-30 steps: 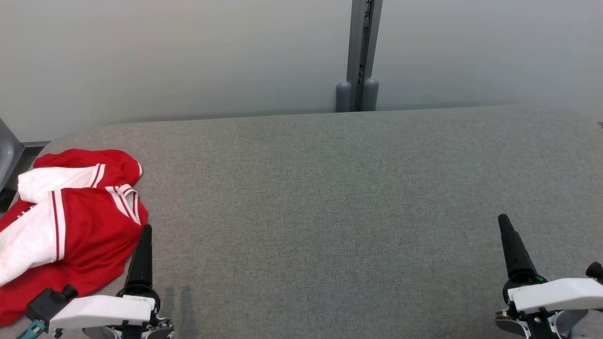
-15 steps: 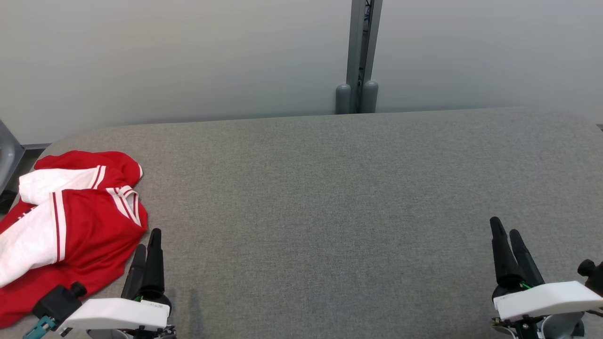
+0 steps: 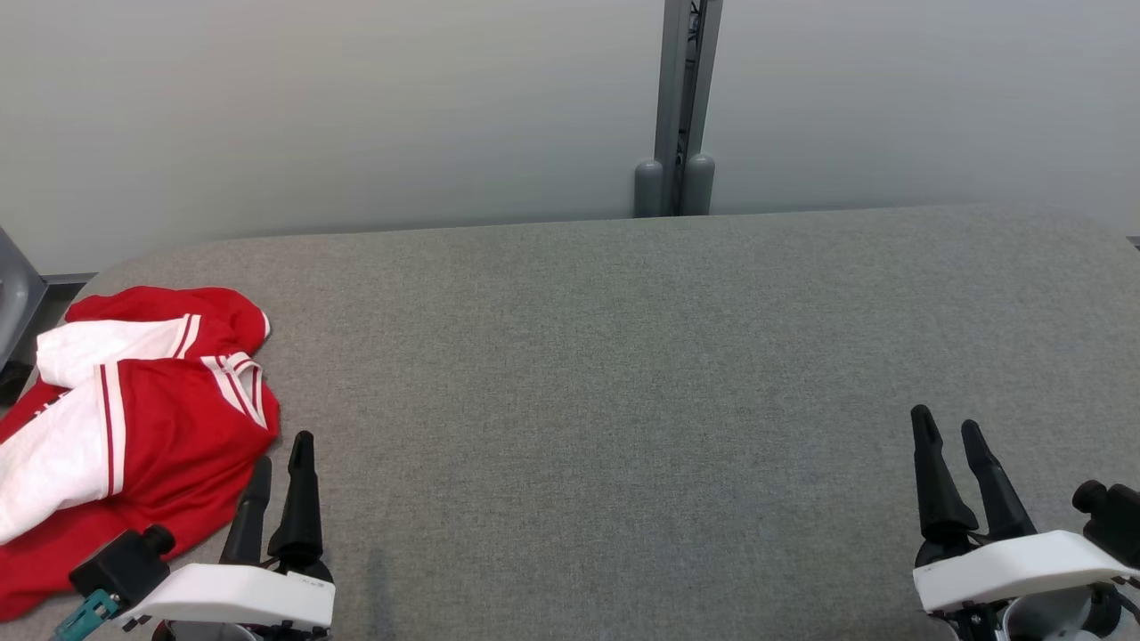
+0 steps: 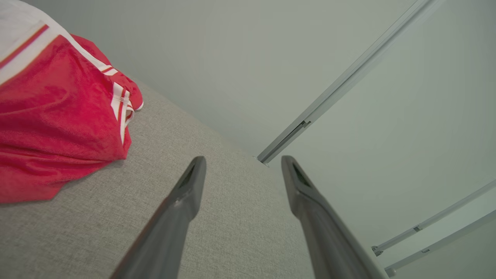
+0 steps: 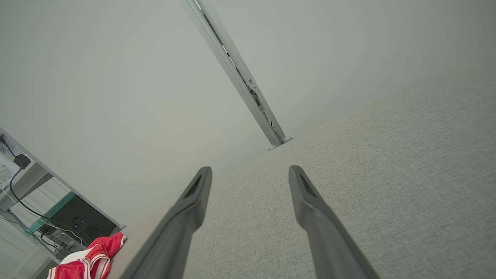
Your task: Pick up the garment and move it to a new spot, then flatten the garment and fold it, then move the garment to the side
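Note:
The garment (image 3: 134,427) is a crumpled red and white jersey lying at the left end of the grey table (image 3: 623,374). It fills the upper left of the left wrist view (image 4: 58,128) and shows small at the bottom left of the right wrist view (image 5: 89,263). My left gripper (image 3: 283,450) is open just right of the garment's lower edge, holding nothing. My right gripper (image 3: 944,427) is open over bare table at the lower right, far from the garment. Both pairs of fingers (image 4: 186,193) (image 5: 193,193) point toward the far wall.
A pale wall with a vertical grey rail (image 3: 681,107) stands behind the table. A grey object (image 3: 13,303) sits past the table's left end. A shelf with cables and a dark box (image 5: 58,217) appears in the right wrist view.
Both wrists have rolled: each gripper's two fingers now show side by side where earlier one hid the other. The left gripper shifted slightly right and down, the right one slightly left. The garment has not moved.

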{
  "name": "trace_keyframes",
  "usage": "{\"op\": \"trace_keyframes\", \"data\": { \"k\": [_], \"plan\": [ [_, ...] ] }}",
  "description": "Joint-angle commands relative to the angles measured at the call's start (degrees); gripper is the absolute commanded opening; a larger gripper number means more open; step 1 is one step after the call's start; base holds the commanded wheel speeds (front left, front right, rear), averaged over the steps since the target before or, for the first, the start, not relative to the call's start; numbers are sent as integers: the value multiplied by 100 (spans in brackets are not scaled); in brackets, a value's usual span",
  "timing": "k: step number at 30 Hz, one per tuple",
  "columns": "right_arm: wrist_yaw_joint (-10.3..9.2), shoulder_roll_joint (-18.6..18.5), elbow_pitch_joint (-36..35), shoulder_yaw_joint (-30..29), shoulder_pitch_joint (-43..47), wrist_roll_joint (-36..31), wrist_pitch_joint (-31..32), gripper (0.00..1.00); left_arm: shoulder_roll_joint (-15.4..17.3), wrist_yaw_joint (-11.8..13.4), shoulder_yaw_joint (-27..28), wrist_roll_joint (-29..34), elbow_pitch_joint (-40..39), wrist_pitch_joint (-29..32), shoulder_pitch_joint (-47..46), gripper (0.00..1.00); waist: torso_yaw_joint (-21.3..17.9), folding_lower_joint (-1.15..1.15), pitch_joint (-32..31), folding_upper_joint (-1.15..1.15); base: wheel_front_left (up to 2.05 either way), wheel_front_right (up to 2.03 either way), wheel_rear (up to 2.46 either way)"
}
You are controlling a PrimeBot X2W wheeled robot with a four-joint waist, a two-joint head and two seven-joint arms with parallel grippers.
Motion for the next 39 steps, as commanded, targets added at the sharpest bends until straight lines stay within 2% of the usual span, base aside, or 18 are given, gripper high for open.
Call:
{"op": "trace_keyframes", "data": {
  "k": [1, 17, 39],
  "plan": [
    [10, -54, -101, 12, -29, -184, -66, 100, 43, -21, 17, 166, -48, -58, -31, 100, -1, 0, -1, 0, 0, 0, 0],
    [11, -65, -223, 121, 4, -1239, -317, 100, 50, -61, 49, 1171, -15, -306, 36, 100, 2, 0, -5, 0, 0, 0, 0],
    [13, -75, -164, -40, 148, -2252, -591, 100, 57, -68, 181, 2334, 141, -585, 142, 100, -15, 0, -18, 0, 0, 0, 0]
  ]
}}
